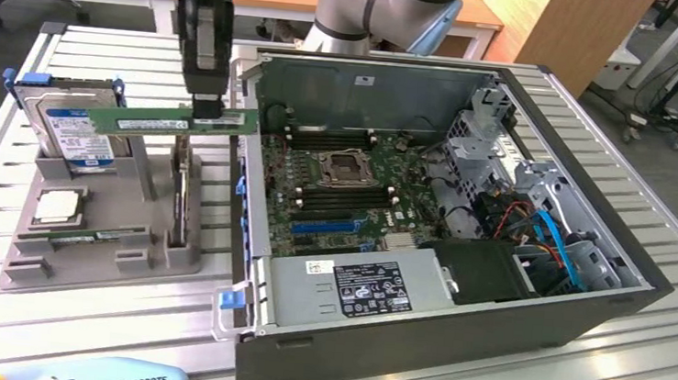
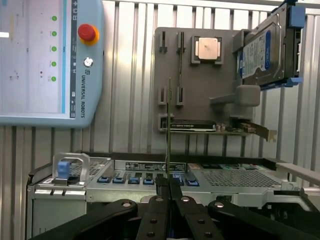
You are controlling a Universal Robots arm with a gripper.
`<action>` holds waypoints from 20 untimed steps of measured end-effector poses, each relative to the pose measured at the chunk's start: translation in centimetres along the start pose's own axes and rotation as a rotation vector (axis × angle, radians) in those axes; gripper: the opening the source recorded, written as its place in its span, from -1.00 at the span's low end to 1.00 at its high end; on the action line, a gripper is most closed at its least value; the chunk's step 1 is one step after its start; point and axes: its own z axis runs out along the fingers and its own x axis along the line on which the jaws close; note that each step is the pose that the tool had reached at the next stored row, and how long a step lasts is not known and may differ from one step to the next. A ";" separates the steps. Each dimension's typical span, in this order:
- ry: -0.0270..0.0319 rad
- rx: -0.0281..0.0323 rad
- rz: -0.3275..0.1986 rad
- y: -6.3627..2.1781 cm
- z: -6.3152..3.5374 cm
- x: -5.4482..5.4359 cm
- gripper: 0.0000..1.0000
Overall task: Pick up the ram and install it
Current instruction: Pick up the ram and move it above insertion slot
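One ram (image 1: 149,122) | pinched off-centre by the gripper (image 1: 205,119), toward the end nearest the case; above the grey holder (image 1: 124,259), at the exterior view's left of the open case (image 1: 573,330); not yet installed

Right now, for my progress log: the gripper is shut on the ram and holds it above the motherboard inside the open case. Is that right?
Not quite. The gripper is shut on the ram, but holds it above the grey parts holder, outside the open case, not above the motherboard. The exterior view shows this.
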 end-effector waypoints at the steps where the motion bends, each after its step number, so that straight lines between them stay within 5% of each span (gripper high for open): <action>1: 0.0001 0.0000 0.000 -0.23 -0.01 0.0 -0.77; 20: 0.0001 -0.0001 -0.001 -5.17 -0.18 0.1 -0.77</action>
